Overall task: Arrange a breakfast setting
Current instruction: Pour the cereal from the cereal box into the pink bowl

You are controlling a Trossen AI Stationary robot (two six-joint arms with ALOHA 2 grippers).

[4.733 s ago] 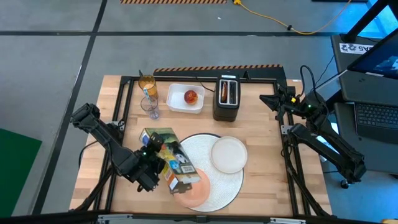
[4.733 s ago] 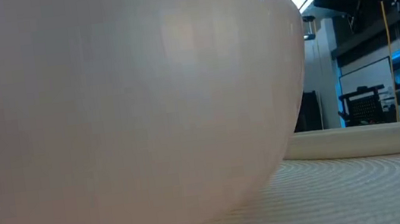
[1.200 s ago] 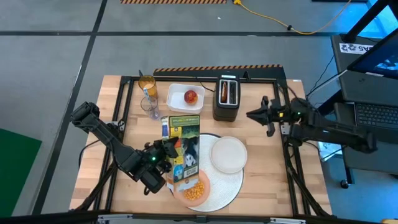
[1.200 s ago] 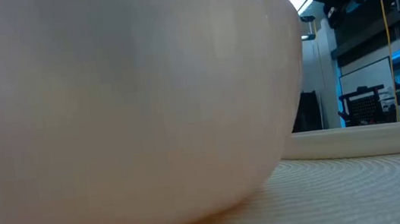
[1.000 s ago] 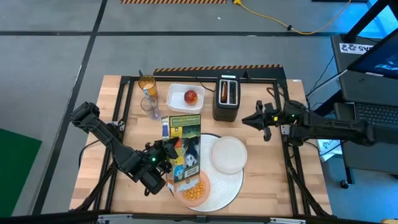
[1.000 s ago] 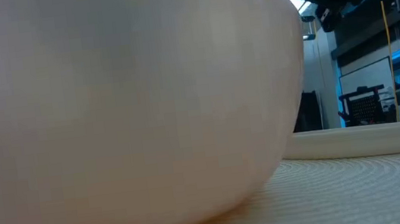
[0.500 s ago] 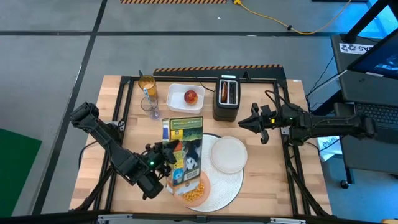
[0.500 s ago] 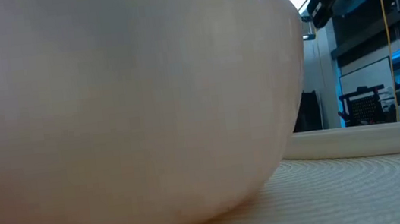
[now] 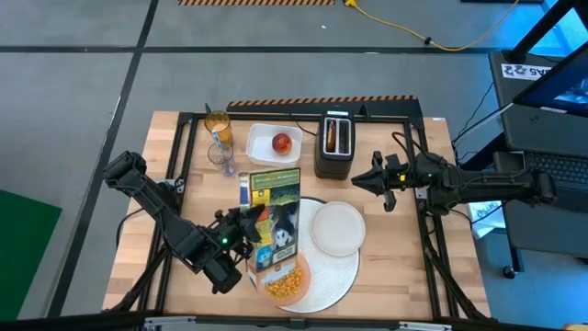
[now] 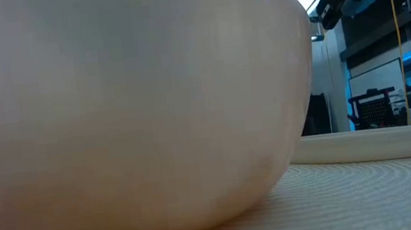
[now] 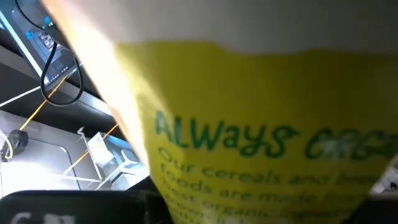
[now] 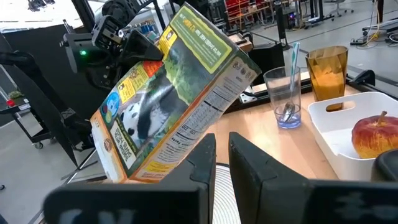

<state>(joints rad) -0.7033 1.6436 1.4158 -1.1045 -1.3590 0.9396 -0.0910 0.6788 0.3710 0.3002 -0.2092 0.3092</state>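
Note:
My left gripper (image 9: 241, 232) is shut on a panda cereal box (image 9: 276, 221), which is tilted over the left side of the orange bowl (image 9: 292, 287). The bowl holds yellow puffs (image 9: 287, 280) and stands on the round white placemat (image 9: 335, 267), beside the pale plate (image 9: 337, 227). The bowl fills the low view (image 10: 111, 111). The red apple (image 9: 282, 143) lies in the white tray (image 9: 260, 147). My right gripper (image 9: 372, 180) is shut and empty, in the air right of the black toaster (image 9: 334, 147); its fingers (image 12: 249, 165) point toward the box (image 12: 174, 99). My left gripper holds the box by its left long side (image 9: 251, 230), about halfway along, coming level from the table's left. The box is lifted clear and tilted, its far end high and its near end low over the bowl. The box's yellow side (image 11: 261, 124) hides the fingers.
A clear glass (image 9: 221, 158) with a utensil in it and an orange cup (image 9: 218, 123) stand at the far left. A brown piece shows in the toaster's left slot. Bare wood lies right of the placemat (image 9: 390, 248).
My right gripper has moved a little toward the table's left, closer to the toaster. The cereal box's far, raised end has swung slightly toward the table's right; its low end stays over the bowl.

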